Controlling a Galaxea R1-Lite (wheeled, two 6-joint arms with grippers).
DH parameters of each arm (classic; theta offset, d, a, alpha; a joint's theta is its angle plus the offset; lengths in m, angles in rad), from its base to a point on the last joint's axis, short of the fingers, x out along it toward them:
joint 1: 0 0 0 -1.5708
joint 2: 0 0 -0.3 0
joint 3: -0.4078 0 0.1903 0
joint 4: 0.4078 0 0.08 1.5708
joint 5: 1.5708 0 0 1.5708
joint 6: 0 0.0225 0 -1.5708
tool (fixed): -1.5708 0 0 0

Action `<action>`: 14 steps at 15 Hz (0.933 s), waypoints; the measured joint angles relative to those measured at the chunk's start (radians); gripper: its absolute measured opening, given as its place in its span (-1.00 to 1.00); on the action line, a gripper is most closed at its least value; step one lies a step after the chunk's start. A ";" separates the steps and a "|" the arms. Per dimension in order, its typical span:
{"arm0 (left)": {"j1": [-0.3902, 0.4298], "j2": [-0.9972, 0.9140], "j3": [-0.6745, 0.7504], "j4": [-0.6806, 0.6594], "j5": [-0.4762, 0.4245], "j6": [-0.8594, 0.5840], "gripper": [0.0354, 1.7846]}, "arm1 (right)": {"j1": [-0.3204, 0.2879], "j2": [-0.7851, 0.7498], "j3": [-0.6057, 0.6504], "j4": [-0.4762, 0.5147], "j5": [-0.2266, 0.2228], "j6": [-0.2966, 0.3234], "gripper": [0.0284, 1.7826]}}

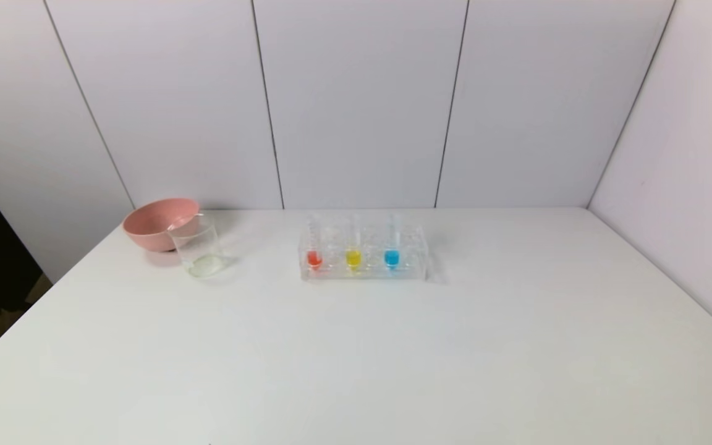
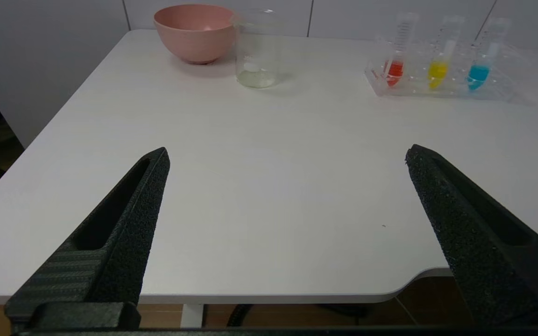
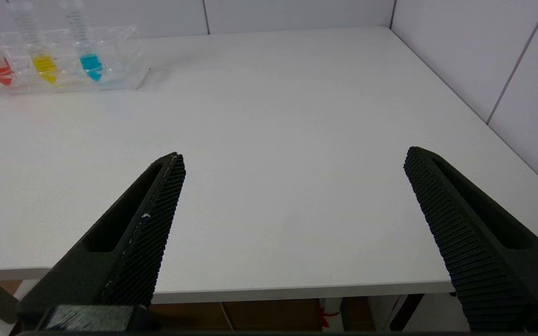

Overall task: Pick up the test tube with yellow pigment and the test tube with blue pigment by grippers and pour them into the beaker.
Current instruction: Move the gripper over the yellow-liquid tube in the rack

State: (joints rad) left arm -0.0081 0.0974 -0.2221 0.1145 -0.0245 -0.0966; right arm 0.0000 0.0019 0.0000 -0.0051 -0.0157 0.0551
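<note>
The test tube with yellow pigment (image 1: 353,247) and the test tube with blue pigment (image 1: 392,246) stand upright in a clear rack (image 1: 415,266) at the table's middle back. They also show in the left wrist view, yellow (image 2: 439,65) and blue (image 2: 481,65), and in the right wrist view, yellow (image 3: 40,51) and blue (image 3: 87,49). The clear beaker (image 1: 198,247) stands left of the rack, also in the left wrist view (image 2: 256,51). My left gripper (image 2: 287,156) and right gripper (image 3: 294,158) are open and empty at the table's near edge, out of the head view.
A red-tinted tube (image 1: 314,247) stands at the rack's left end. A pink bowl (image 1: 159,222) sits just behind the beaker. The white table (image 1: 356,358) meets grey walls at the back and right; its left edge drops off.
</note>
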 joint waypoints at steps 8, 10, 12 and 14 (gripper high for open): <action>-0.030 0.643 -0.275 -0.354 -0.021 -0.012 0.98 | 0.000 0.000 0.000 0.000 0.000 0.000 0.92; -0.090 0.844 -0.347 -0.493 0.001 -0.014 0.98 | 0.000 0.000 0.000 0.000 0.000 0.000 0.92; -0.198 1.034 -0.416 -0.609 0.069 -0.019 0.98 | 0.000 0.000 0.000 0.000 0.000 0.000 0.92; -0.319 1.209 -0.477 -0.732 0.172 -0.024 0.98 | 0.000 0.000 0.000 0.000 0.000 0.000 0.92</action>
State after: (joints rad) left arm -0.3266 1.3062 -0.6994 -0.6177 0.1472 -0.1202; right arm 0.0000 0.0019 0.0000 -0.0051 -0.0157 0.0551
